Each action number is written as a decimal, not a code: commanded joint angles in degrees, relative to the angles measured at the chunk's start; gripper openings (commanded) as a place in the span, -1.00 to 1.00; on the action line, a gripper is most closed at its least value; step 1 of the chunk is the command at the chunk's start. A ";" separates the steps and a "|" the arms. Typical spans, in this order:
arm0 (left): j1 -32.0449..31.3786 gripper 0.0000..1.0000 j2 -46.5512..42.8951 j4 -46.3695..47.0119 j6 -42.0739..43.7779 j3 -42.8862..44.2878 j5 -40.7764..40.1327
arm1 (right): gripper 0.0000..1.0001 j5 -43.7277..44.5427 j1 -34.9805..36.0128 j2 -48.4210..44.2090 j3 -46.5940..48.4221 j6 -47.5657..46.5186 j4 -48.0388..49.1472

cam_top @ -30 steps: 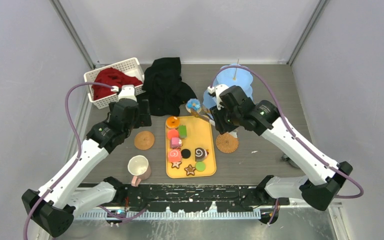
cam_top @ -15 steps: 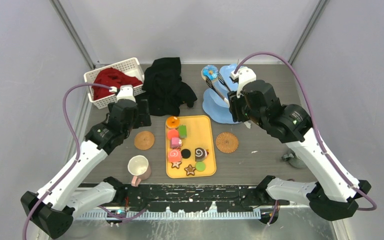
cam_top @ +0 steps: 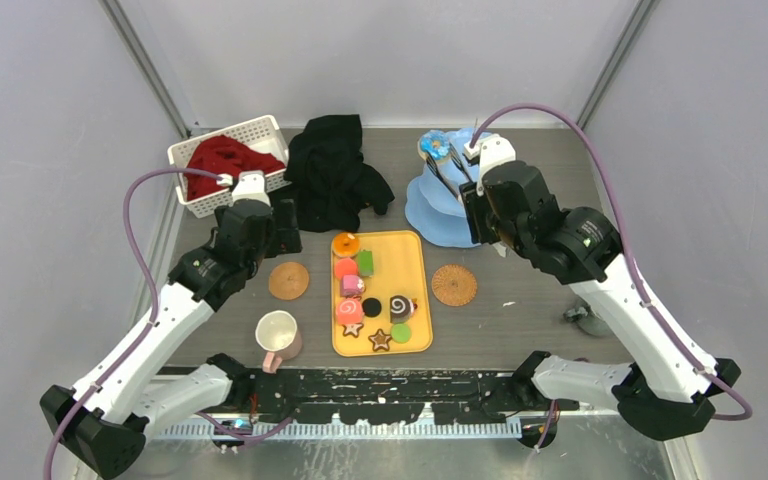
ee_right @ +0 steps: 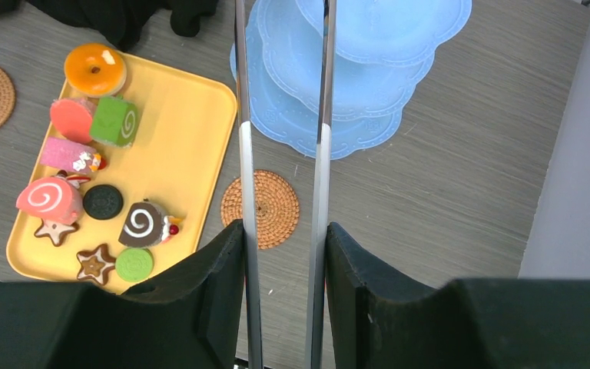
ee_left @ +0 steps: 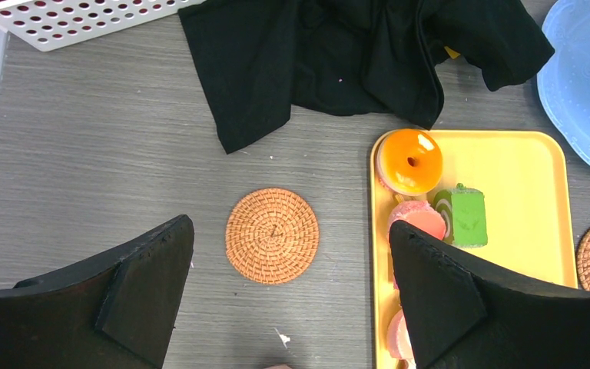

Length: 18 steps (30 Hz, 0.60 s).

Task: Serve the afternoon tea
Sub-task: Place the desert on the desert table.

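Observation:
My right gripper (cam_top: 472, 182) is shut on metal tongs (cam_top: 447, 170), whose tips hold the blue donut (cam_top: 434, 147) over the top of the pale-blue three-tier stand (cam_top: 435, 218). In the right wrist view the gripper (ee_right: 283, 231) pinches the two tong arms (ee_right: 243, 154) above the stand (ee_right: 315, 115); the donut is out of that frame. Swirl rolls (cam_top: 401, 306), star cookies (cam_top: 380, 340) and cubes (cam_top: 365, 262) lie on the yellow tray (cam_top: 415, 275). My left gripper (ee_left: 288, 231) is open and empty above a coaster (ee_left: 272, 235). The pink-handled cream mug (cam_top: 278, 335) stands front left.
A white basket with red cloth (cam_top: 222, 160) stands at the back left, with a black cloth (cam_top: 332, 175) beside it. A second woven coaster (cam_top: 454, 285) lies right of the tray. A small grey thing (cam_top: 578, 318) is partly hidden behind my right arm.
My right arm has lifted the blue donut in the tongs from beside the tray's far end up and back to above the stand. The left arm has barely moved.

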 commanded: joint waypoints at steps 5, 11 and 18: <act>0.22 0.95 -1.72 2.51 -0.16 0.28 -0.29 | -0.99 1.53 -1.23 0.02 1.80 1.05 -0.82; 0.23 0.96 -0.96 2.85 -0.02 0.85 0.25 | -0.99 1.46 -1.97 -0.79 1.56 2.46 -3.10; 0.21 0.95 -1.33 3.03 -0.10 0.99 1.02 | -0.99 2.34 -2.42 -2.15 1.29 4.52 -6.11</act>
